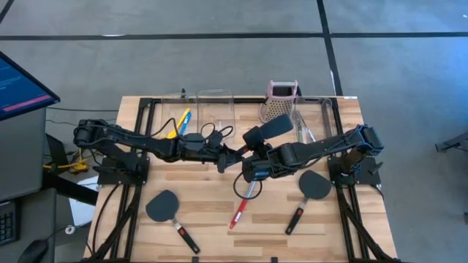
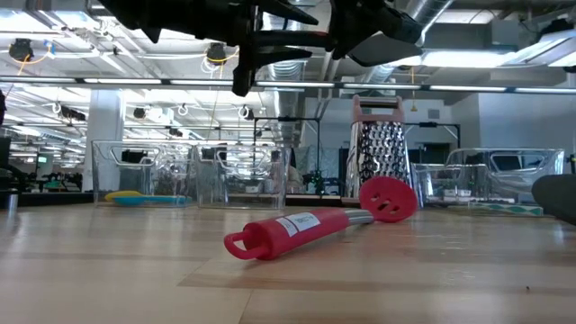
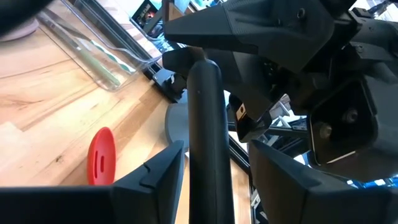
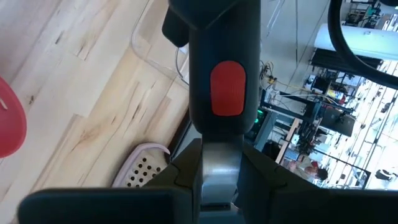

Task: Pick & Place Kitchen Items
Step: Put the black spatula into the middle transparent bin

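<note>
A black spatula with a black-red handle is held in the air over the table's middle, its head raised toward the far side. My right gripper is shut on it. My left gripper faces it from the table's left and is open. Its fingers stand on either side of the handle's black shaft, with a gap showing on one side. A red masher lies flat on the table below; it also shows in the low view. My right gripper pinches the spatula's metal neck between its two fingers, just below the black-red handle. The fingers come from the table's right and lie across the spatula. The spatula is lifted clear of the table and tilted, head up.
Two more black spatulas lie on the table at the near left and near right. Clear bins stand along the far edge, holding yellow and blue spoons and tongs. A pink-topped grater stands between the bins.
</note>
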Tool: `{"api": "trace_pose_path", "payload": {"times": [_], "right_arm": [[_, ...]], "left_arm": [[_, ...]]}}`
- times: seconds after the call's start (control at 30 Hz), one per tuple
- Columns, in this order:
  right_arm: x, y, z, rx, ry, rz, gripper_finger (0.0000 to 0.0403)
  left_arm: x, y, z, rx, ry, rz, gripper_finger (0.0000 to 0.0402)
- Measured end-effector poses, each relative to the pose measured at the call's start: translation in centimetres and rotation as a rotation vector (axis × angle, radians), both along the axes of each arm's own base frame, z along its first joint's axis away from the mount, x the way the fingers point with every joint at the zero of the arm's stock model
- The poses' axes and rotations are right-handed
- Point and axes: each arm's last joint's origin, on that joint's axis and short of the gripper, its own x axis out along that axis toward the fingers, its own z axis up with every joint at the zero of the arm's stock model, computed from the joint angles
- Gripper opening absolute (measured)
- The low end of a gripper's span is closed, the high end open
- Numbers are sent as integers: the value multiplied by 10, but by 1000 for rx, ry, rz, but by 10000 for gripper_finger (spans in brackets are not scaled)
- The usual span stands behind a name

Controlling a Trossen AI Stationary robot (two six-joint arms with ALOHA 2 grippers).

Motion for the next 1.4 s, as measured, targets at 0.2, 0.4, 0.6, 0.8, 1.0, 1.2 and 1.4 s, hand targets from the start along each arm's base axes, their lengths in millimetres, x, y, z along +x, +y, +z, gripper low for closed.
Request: {"api": "trace_pose_path", "payload": {"times": [0.2,0.4,0.6,0.8,1.0,1.2,1.4], "right_arm": [[0,0,0,4,0,1,63],[0,0,0,20,2,6,63],[-1,0,0,17,5,6,63],[0,0,1,15,-4,3,93],[0,-1,2,-38,-8,-9,213],[-5,2,8,-206,18,-12,276],[-15,11,33,-221,-14,-2,274]], "left_arm": [[0,0,0,2,0,0,132],[0,0,-1,3,6,1,63],[0,0,-1,62,8,-4,25],[0,0,0,81,3,-9,24],[0,0,1,99,-3,-17,24],[0,2,2,103,-12,-9,24],[0,12,6,106,-35,18,24]]}}
